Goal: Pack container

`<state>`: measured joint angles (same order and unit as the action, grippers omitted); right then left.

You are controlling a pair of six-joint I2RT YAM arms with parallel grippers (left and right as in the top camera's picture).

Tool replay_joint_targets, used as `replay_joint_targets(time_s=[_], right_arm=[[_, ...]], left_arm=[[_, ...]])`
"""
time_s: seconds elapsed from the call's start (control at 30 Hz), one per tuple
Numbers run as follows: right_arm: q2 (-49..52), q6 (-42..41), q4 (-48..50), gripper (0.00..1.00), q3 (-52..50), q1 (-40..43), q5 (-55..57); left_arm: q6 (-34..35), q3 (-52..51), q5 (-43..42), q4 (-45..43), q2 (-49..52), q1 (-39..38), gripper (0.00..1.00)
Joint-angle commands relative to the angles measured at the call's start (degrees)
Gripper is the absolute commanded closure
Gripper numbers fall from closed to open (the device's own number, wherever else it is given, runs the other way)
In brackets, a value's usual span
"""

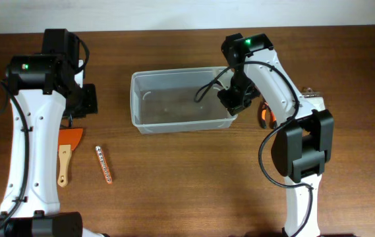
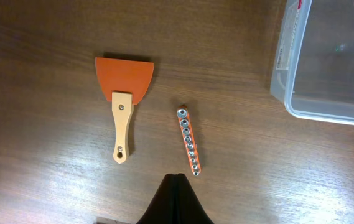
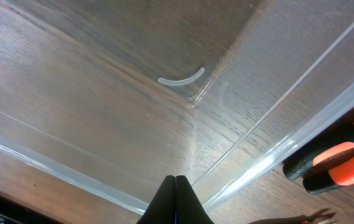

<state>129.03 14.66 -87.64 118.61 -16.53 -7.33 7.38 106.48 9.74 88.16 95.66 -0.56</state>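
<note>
- container point(image 1: 174, 108) sits upright in the middle of the table point(image 1: 187, 191), open top up, long axis running left to right.
- right pincer point(image 3: 175, 182) closed, empty, over the container's right end.
- left pincer point(image 2: 175, 179) closed, empty, above scraper point(image 2: 124, 87).

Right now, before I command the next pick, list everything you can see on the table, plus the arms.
container: one, clear, table centre, nothing visible inside.
scraper: one, orange blade with wooden handle, left of container.
socket strip: one, orange with metal sockets, beside scraper, not touching it.
pliers: one pair, orange-and-black handles, on table outside container's right end.
table: one, dark brown wood.
left gripper: black, shut, above scraper and socket strip.
right gripper: black, shut, over container's right end.
</note>
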Motion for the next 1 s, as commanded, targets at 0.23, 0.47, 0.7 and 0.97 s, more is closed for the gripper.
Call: replay_joint_targets(time_s=[0.23, 0.47, 0.7, 0.97], right_arm=[[-2.5, -0.5, 0.7, 0.96, 9.2, -3.0, 0.2], [-6.3, -1.7, -6.0, 0.96, 28.2, -2.1, 0.5], [-10.1, -5.7, -9.7, 0.96, 32.8, -1.4, 7.0], [-17.2, -7.4, -9.7, 0.96, 32.8, -0.6, 10.0]], left_arm=[[-9.0, -0.4, -5.7, -13.3, -1.0, -5.3, 0.98], [-10.5, -0.4, -6.5, -17.3, 1.6, -11.0, 0.98], [-9.6, -0.5, -10.5, -12.7, 6.9, -14.5, 0.98], [-9.6, -2.0, -11.5, -9.5, 11.2, -17.3, 0.98]])
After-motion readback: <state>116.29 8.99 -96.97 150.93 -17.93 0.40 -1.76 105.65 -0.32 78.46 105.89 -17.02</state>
